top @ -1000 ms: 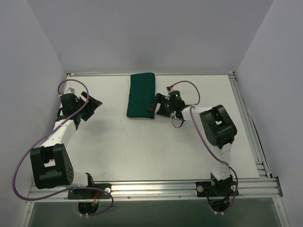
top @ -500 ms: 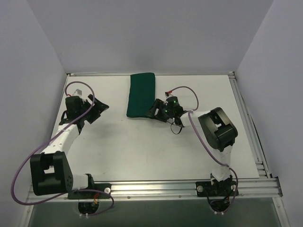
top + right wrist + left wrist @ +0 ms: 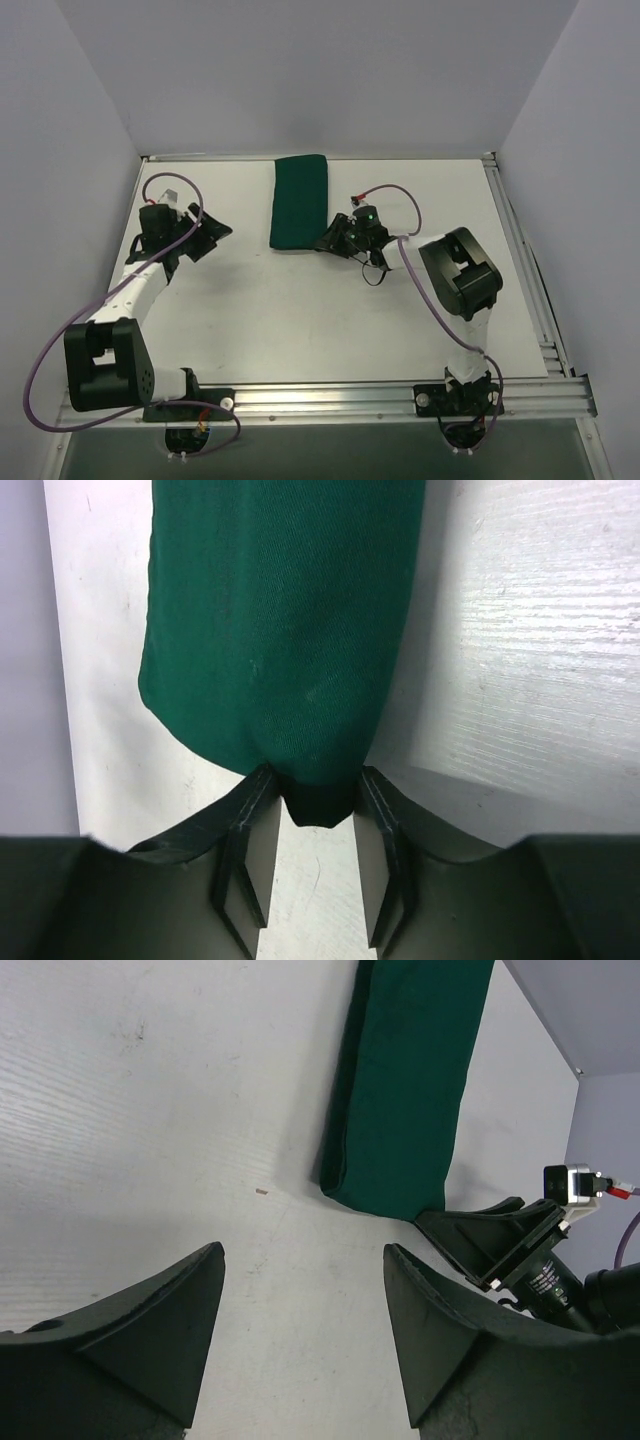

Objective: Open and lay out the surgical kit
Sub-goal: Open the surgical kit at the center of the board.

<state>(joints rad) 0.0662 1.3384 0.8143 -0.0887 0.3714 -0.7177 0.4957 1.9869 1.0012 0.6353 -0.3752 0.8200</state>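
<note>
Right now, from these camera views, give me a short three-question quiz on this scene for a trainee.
1. True or false: the green bundle is spread out flat.
2. Fill in: the left hand has its fingers ____, with nothing between them.
3. What pinches the bundle's near end? A. left hand B. right hand C. nothing

Key: 1 false; 2 open; 3 B.
</note>
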